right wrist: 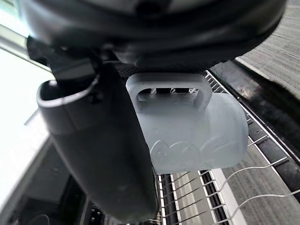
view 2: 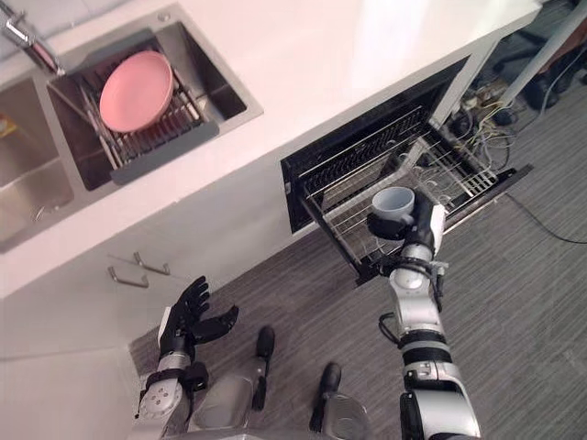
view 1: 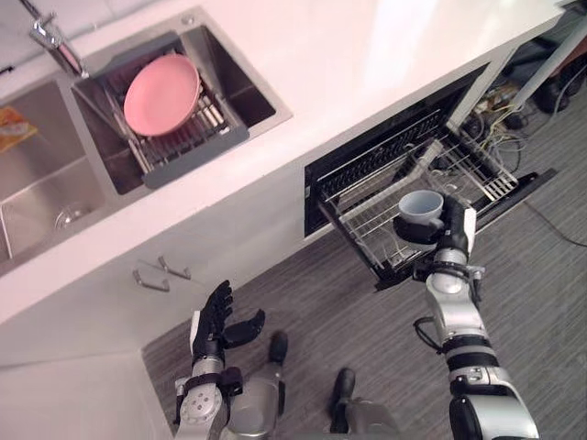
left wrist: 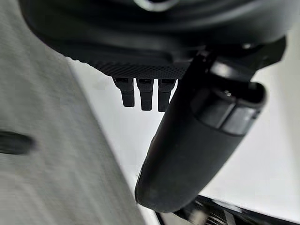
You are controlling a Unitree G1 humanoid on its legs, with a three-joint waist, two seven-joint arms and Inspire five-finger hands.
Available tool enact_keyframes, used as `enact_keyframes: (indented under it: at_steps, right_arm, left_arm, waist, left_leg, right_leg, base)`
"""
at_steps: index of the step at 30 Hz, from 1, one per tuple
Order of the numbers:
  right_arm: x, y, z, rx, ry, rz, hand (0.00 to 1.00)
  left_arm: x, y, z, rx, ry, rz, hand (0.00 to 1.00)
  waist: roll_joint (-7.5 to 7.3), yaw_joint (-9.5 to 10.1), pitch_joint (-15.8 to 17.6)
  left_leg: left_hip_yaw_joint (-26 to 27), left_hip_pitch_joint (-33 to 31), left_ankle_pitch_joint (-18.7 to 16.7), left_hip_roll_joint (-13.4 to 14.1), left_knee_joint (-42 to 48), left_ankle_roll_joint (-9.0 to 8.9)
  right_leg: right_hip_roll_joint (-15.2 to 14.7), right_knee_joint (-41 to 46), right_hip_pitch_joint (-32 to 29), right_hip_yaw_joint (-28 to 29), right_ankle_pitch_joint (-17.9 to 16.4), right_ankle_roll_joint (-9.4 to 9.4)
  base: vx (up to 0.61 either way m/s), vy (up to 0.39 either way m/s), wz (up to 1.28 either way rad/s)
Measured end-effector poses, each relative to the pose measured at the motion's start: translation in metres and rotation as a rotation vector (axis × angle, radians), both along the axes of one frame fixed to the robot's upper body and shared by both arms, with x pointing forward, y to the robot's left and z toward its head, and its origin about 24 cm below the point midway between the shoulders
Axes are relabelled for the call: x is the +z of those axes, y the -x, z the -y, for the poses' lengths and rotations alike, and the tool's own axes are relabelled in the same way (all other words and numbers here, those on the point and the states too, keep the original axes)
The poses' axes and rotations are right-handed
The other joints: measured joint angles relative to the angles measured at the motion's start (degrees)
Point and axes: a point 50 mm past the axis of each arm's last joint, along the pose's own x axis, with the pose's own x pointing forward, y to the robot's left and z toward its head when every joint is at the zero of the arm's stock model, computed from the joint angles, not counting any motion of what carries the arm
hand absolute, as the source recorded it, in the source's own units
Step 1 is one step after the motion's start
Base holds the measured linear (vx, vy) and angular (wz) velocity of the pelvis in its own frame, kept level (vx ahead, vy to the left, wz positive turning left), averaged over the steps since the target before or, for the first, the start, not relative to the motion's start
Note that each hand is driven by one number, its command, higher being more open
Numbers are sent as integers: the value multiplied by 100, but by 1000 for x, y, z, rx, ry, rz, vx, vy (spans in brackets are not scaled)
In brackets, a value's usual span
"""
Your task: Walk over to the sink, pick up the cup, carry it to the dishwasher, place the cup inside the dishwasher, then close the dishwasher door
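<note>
Two hands show as we look down. Our right hand (view 1: 440, 236) is curled round a pale blue-grey cup (view 1: 421, 207), the handle against its palm. It holds the cup over the pulled-out wire rack (view 1: 362, 215) of the open dishwasher (view 1: 367, 160). The cup stands upright, mouth up, with raised curls moulded on its side. Our left hand (view 1: 220, 316) hangs open and empty beside the cabinet front.

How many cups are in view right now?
1: the cup in the right hand, over the pulled-out dishwasher rack. More may be hidden deeper inside it.
</note>
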Motion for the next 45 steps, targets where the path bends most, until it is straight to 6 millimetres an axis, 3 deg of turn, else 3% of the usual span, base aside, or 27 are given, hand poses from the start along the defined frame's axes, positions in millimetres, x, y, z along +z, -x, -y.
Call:
enact_keyframes:
  at_steps: [3,4,11,19,23,31,32,33,34,35,36,38,41,43,45]
  right_arm:
    - [5,-7,6,-13,15,-9,30]
    - [8,-10,8,-20,17,-16,90]
    - [26,-33,11,-50,-38,-11,90]
    - [38,-39,-1,-45,-94,57,90]
    - [42,-19,-17,-14,-110,174,90]
    - [29,60,-23,-23,-124,308,90]
    - [30,72,-24,-20,-124,322,90]
    - [31,82,-27,-15,-128,338,90]
    - [32,88,-29,-13,-133,345,90]
    - [35,98,-30,-11,-130,364,90]
    - [40,105,-30,-13,-122,391,90]
    - [49,108,-31,-6,-111,437,90]
    - [58,111,-37,7,-106,498,90]
    - [61,109,-39,23,-97,506,90]
    - [64,102,-40,53,-75,510,90]
  left_arm:
    - [-9,6,-4,22,6,-46,90]
    - [-12,7,-4,29,12,-58,90]
    - [-14,-4,-2,24,14,-56,90]
    - [-7,-19,4,29,24,-9,90]
    - [-14,-14,7,33,35,-48,90]
    - [-17,-13,7,38,62,-59,90]
    - [-17,-12,8,50,74,-61,90]
    - [-18,-12,5,69,81,-63,90]
    - [-18,-11,4,77,84,-65,90]
    - [-20,-9,3,81,82,-73,90]
    - [-22,-8,4,75,86,-86,90]
    - [-24,-6,4,74,87,-96,90]
    - [-35,4,2,82,81,-161,90]
    - [-41,10,1,82,72,-196,90]
    - [-46,14,-2,84,68,-224,90]
  waist:
    - [-5,48,140]
    - [-7,52,152]
    - [-19,129,453]
    - [-18,124,520]
    - [-18,102,520]
    - [-16,-121,513]
    - [11,-160,490]
    - [19,-217,486]
    - [23,-269,483]
    - [42,-346,461]
    - [65,-383,391]
    - [72,-371,335]
    - [75,-375,101]
    - [59,-380,-46]
    - [58,-473,-73]
  left_leg:
    - [-54,-113,5,-5,69,-2]
    - [-97,-192,26,-5,73,-12]
    - [-156,-370,77,40,72,-50]
    - [-156,-338,93,46,-2,-71]
    - [-164,-82,109,44,-132,-83]
    - [-661,129,143,-210,-96,-142]
    - [-277,20,25,-216,55,-131]
    - [604,-109,-308,49,380,76]
    - [1152,-174,-457,231,615,89]
    - [2100,-197,-596,632,977,114]
    - [2689,-201,-617,860,1235,166]
    - [2781,-241,-747,834,1444,177]
    - [2607,-291,-1195,587,1826,286]
    - [2568,-202,-1493,377,1990,411]
    - [2514,75,-1671,147,2002,504]
  right_leg:
    - [-29,237,-165,-62,-109,-16]
    - [-31,287,-246,-94,-131,-28]
    - [-1,396,-462,-99,-179,-67]
    - [6,383,-470,-80,-181,-71]
    - [8,314,-242,-94,-184,-70]
    - [-214,566,219,-756,-535,-5]
    - [-287,633,290,-937,-579,-1]
    - [-325,643,427,-1201,-594,2]
    - [-341,643,520,-1335,-597,7]
    - [-386,655,700,-1544,-660,92]
    - [-488,710,804,-1712,-758,202]
    - [-604,789,832,-1768,-799,258]
    - [-834,792,1067,-1958,-850,373]
    - [-1110,1079,1176,-2014,-978,356]
    - [-1566,2022,1113,-1896,-949,282]
  base:
    - [-53,-11,10]
    - [-38,-19,15]
    - [-13,-12,3]
    - [0,0,0]
    - [-1,-5,1]
    - [-12,-22,43]
    - [-43,9,72]
    - [-37,8,80]
    - [0,12,90]
    - [62,50,92]
    - [98,129,81]
    - [89,170,33]
    - [102,180,35]
    - [170,222,28]
    - [196,212,33]
